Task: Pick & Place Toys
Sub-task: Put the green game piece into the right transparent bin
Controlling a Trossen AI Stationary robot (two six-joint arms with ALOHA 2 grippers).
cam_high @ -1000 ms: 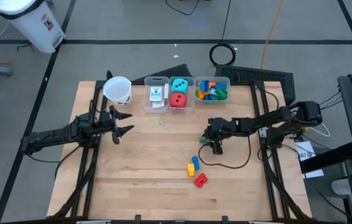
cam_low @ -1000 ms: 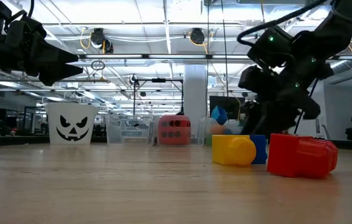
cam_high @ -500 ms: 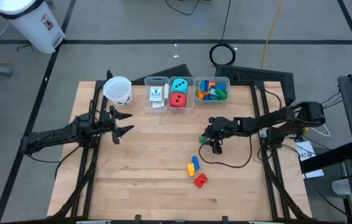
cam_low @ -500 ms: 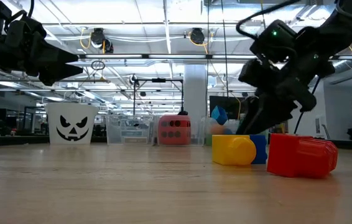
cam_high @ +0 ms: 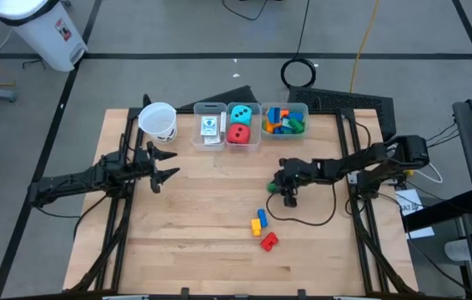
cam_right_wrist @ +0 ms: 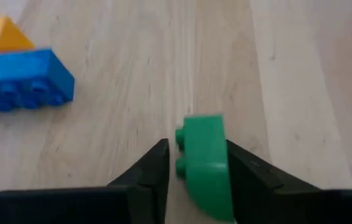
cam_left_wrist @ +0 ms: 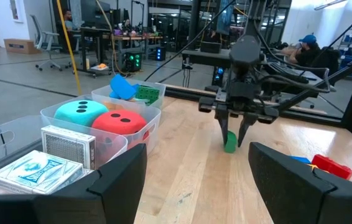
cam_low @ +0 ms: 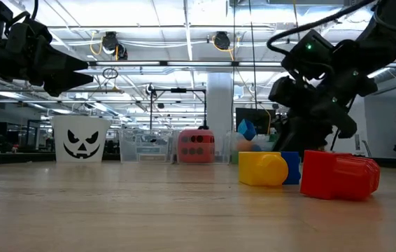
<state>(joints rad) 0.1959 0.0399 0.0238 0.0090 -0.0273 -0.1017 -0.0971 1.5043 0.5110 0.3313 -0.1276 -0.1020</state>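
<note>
My right gripper [cam_high: 289, 198] points down at the middle right of the table and is shut on a small green brick [cam_right_wrist: 204, 158], which also shows in the left wrist view [cam_left_wrist: 230, 142]. A yellow and a blue brick [cam_high: 258, 221] and a red brick [cam_high: 268, 241] lie on the table nearer the front edge. The teal die [cam_high: 240, 113] and the red die [cam_high: 238, 133] sit in the middle bin, the card packs [cam_high: 210, 127] in the left bin, and several bricks [cam_high: 283, 120] in the right bin. My left gripper [cam_high: 166, 167] is open and empty, above the table's left part. My right gripper pinches the green brick between its two fingers, one on the studded side [cam_right_wrist: 180, 150] and one on the opposite side [cam_right_wrist: 223, 155]. The fingers come from above, pointing down. The brick stands upright between them at table height; whether it rests on the wood I cannot tell.
A white paper cup with a pumpkin face [cam_high: 158, 121] stands at the far left, beside the three clear bins [cam_high: 224, 107] along the far edge. A dark cable [cam_high: 307, 218] loops on the table by my right gripper. Bare wood [cam_high: 194, 225] lies in the near left part.
My right gripper has tipped a little over the green brick and come back, and stands about where it was. The loose bricks have not moved.
</note>
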